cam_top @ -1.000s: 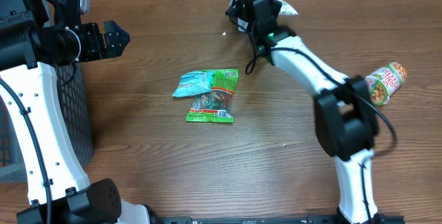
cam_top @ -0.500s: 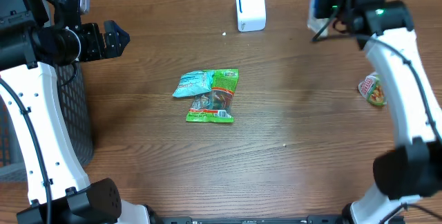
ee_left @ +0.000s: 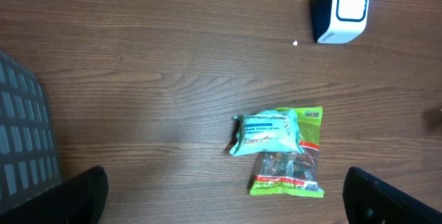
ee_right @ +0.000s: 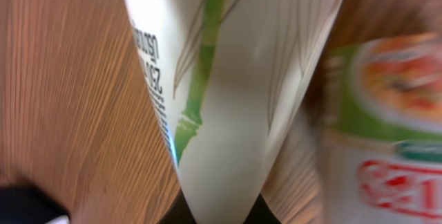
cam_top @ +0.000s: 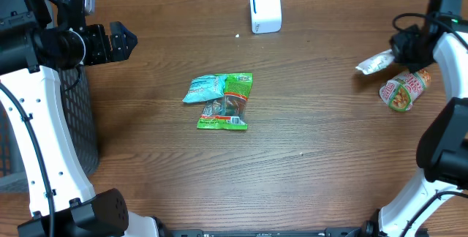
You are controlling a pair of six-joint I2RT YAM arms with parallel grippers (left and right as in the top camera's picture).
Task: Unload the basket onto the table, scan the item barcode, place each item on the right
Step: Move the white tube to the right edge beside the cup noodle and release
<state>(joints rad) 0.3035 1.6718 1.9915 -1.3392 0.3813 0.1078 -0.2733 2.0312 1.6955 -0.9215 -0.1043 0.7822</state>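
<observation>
Seen from overhead, your right claw [cam_top: 401, 50] was pinched narrow on one end of the white packet [cam_top: 374, 63], out at the counter's [cam_top: 307, 171] 3 o'clock edge. The packet stuck out from the claw toward 8 o'clock, held above the wood. The right wrist view showed it filling the frame, white with a green bamboo stalk printed on it; no barcode could be made out there. The noodle cup [cam_top: 404, 91] lay on its side just at the claw's 6 o'clock, close beside the packet. The white scanner [cam_top: 265, 8] stood at the counter's 12 o'clock, well apart from the packet, off toward 10 o'clock from it. Your left claw [cam_top: 121, 39] hung wide and empty at 9 o'clock, above the bare wood just right of the basket [cam_top: 77, 120]. The green snack bag [cam_top: 227, 109] and the teal pouch [cam_top: 207, 88] lay overlapping mid-counter.
</observation>
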